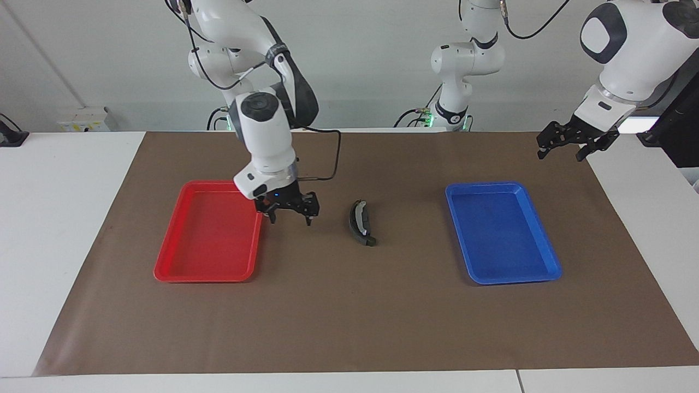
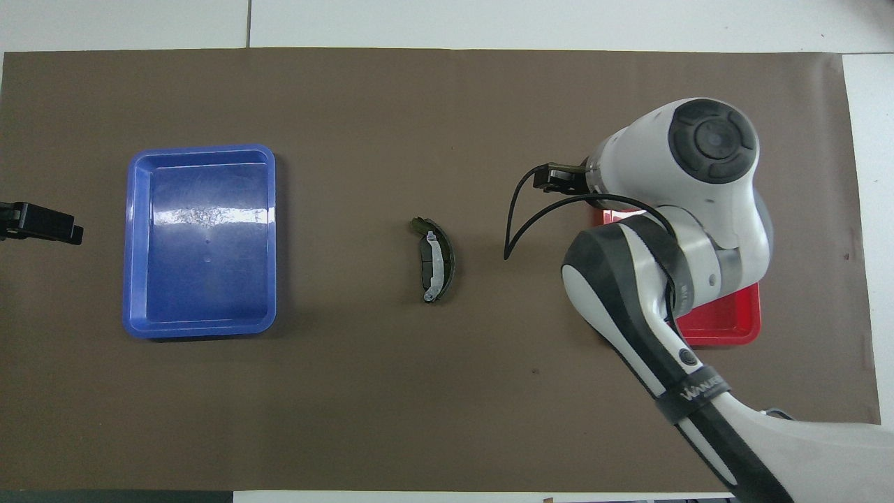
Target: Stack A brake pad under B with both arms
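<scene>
The stack of pads lies on the brown mat (image 1: 349, 327) midway between the red tray (image 1: 210, 275) and the blue tray (image 1: 502, 275). B (image 1: 361, 229) is seen as a slim black crescent with silvery patches; its long axis runs toward and away from the robots. A brake pad (image 2: 420, 227) is judged to lie beneath it, with only a dark stub showing at the end farther from the robots in the overhead view; full overlap cannot be confirmed.

The right gripper (image 1: 290, 215) hangs over the mat just beside the red tray's inner rim, jaws released, nothing held. The stack lies from these jaws toward the blue tray, near but apart. The left gripper (image 1: 568, 146) waits in the air past the blue tray's corner, at the left arm's end of the table, jaws spread and empty. The right arm is the nearer to the stack.

Count: two trays, two pads, two grippers. Stacking is judged done; retreat remains.
</scene>
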You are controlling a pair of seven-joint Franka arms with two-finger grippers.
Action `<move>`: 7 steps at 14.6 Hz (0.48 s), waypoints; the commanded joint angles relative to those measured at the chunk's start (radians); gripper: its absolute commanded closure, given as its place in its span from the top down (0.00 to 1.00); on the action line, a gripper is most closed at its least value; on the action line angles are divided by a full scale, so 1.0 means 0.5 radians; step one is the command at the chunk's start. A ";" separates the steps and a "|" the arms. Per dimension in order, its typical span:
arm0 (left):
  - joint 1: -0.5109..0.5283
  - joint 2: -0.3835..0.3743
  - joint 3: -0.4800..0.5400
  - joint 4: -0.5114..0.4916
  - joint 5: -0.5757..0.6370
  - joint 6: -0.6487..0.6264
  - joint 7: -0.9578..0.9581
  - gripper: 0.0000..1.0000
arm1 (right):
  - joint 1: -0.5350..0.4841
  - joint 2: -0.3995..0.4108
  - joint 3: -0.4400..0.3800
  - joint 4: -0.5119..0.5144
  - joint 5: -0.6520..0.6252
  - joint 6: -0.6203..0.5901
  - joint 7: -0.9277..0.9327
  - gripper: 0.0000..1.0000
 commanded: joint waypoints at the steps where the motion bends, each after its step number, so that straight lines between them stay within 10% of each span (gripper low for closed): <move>1: 0.018 -0.011 -0.017 -0.008 0.030 -0.009 -0.028 1.00 | -0.224 -0.128 0.032 0.005 -0.033 -0.140 -0.025 0.99; 7: 0.018 -0.011 -0.017 -0.008 0.030 -0.018 -0.025 1.00 | -0.546 -0.370 0.025 0.032 -0.048 -0.603 -0.588 0.99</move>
